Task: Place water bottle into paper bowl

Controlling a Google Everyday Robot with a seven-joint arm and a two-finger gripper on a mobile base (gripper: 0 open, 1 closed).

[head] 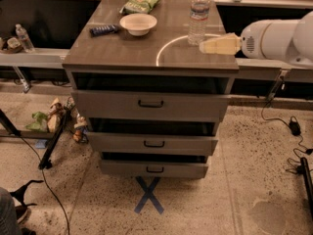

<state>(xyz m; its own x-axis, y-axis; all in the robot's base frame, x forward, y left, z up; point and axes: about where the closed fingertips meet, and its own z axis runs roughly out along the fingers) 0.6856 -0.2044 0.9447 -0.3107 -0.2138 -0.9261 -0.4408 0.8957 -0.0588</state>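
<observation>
– Cream gripper (202, 47) hangs over the right edge of the cabinet top (117, 53), tip pointing left, just beside the base of the bottle (199, 14). Contact: can't tell.
– Claw state?
– Can't tell, spread or pressed together. It reads as 1 tapered wedge from this angle.
– Bottle pose?
– Upright, cap on, back-right on the top, at the edge of a white arc (164, 50) marked on the surface.
– Where's the bowl (138, 23)?
– Back-centre, upright, well left of the bottle. Behind it a green bag (140, 4), just left of it a dark bar (104, 30).
– Below?
– 3 drawers (150, 104), all partly pulled out. On the floor in front, a blue X (148, 195).
</observation>
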